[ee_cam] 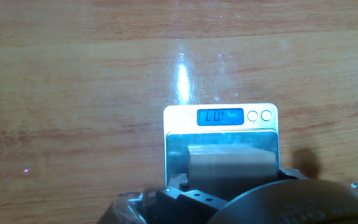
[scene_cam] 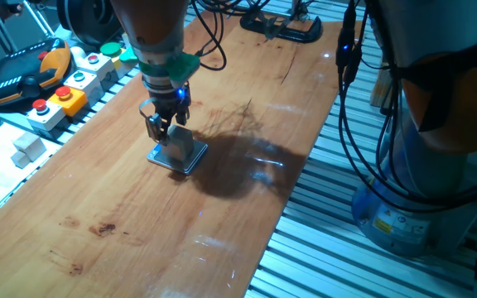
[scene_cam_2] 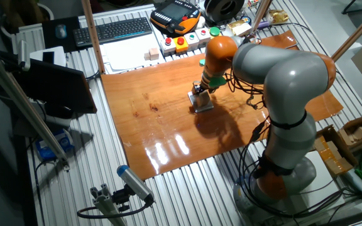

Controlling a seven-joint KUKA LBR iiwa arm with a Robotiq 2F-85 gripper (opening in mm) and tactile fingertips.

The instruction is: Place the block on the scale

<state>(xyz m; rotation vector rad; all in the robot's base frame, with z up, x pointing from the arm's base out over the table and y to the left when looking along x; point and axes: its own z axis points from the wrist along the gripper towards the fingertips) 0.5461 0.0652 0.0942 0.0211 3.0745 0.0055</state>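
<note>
Gripper [scene_cam: 165, 124] fingers are seen lowered over the scale [scene_cam: 178, 154]; whether they are clamped on the block [ee_cam: 230, 169] or parted cannot be told. From the hand view, the block is shown on the grey-blue plate, just below the lit blue display [ee_cam: 220, 116]. Beyond the scale, bare wooden table [scene_cam: 139, 240] is shown. Farther off, the button boxes [scene_cam: 73, 87] and a whitish cube [scene_cam: 29, 147] are located beside the table edge.

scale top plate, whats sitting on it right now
A pale wooden block sits on the scale, below its lit blue display. The pincer covers the block's near side, and whether it is gripping the block or open cannot be told.
</note>
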